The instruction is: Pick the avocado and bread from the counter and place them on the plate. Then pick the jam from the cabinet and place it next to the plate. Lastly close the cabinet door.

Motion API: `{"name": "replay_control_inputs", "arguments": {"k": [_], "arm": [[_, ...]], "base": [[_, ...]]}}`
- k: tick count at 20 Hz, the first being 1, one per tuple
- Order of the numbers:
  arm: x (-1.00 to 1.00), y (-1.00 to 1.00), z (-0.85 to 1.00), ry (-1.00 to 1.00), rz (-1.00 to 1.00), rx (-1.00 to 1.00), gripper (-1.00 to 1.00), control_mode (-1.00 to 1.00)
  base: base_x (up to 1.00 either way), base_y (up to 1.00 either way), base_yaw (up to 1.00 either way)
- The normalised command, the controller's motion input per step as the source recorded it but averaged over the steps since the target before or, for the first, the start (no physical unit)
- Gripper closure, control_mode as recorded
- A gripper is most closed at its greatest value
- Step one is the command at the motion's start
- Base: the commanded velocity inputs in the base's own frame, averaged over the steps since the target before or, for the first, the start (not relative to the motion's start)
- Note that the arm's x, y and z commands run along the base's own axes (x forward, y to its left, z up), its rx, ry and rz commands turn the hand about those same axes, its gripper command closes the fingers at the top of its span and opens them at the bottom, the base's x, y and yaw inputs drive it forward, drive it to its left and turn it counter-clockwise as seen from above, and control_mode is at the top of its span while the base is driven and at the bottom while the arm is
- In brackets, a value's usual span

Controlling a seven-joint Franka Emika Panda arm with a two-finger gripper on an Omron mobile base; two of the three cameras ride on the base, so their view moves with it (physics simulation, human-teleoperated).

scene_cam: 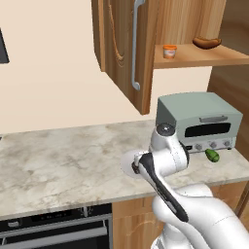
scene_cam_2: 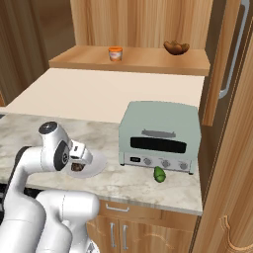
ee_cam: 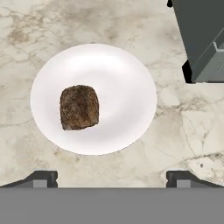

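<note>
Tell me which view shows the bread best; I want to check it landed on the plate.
The hand view: the bread lies whole on the plate, unobstructed, seen from above. The right base view shows a dark sliver beside the arm; in the left base view the arm covers it.

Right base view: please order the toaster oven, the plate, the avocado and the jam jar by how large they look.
1. toaster oven
2. plate, partly hidden by the arm
3. avocado and jam jar: they look alike, and the jar stands farther away, so I do not rank them.
</note>
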Motion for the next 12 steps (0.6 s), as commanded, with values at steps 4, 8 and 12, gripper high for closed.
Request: {"name": "replay_control_inputs", "arguments": {"k": [4,8,12], "arm": [[-0.18,-0.52,0.39,0.0,-0.02,0.0,-1.0,-1.0],[-0.15,-0.57,0.41,0.01,-0.01,0.0,-1.0,-1.0],[-0.03,-0.57,0.33,0.03,0.0,0.0,-1.0,-1.0]], "base": [[0.0,0.0,0.0],[0.0,0.0,0.0],[0.0,0.0,0.0]]}}
